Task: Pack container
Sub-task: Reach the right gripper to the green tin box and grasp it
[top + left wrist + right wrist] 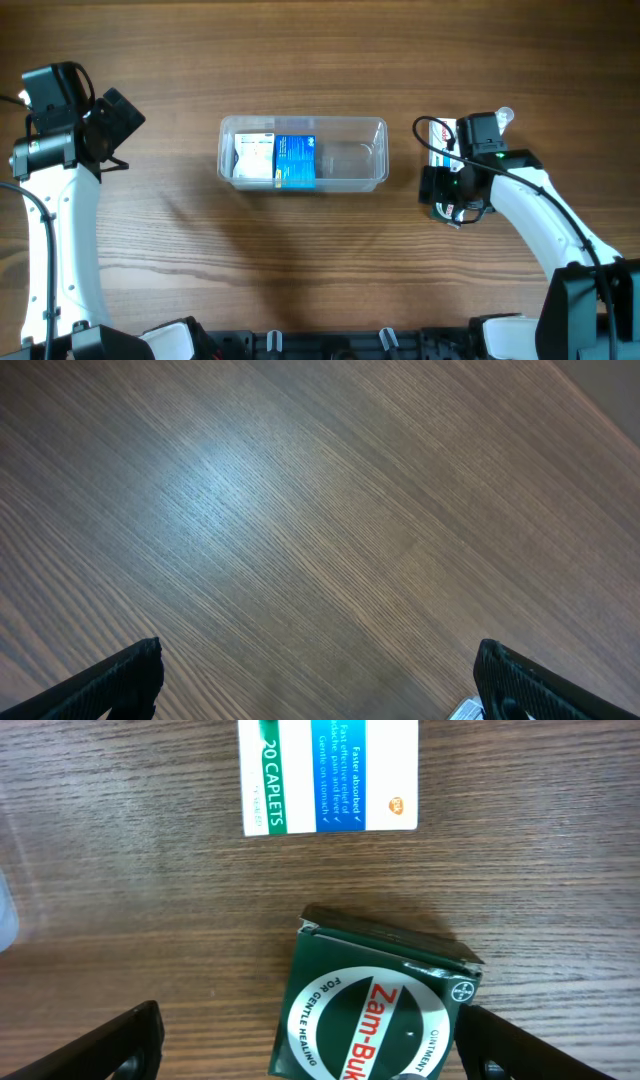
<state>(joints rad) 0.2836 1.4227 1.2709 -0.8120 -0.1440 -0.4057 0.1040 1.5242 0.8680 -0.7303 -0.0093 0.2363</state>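
Clear plastic container at counter centre, two boxes inside, rest free. Right end effector open above green Zam-Buk box; pick step, likely next: descend, close. Left end effector open, idle.

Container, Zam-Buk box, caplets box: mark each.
container (pixel 350 160), overhead, bare right half of its floor.
Zam-Buk box (pixel 375 1008), right wrist, middle of the top label.
caplets box (pixel 330 775), right wrist, printed top face.
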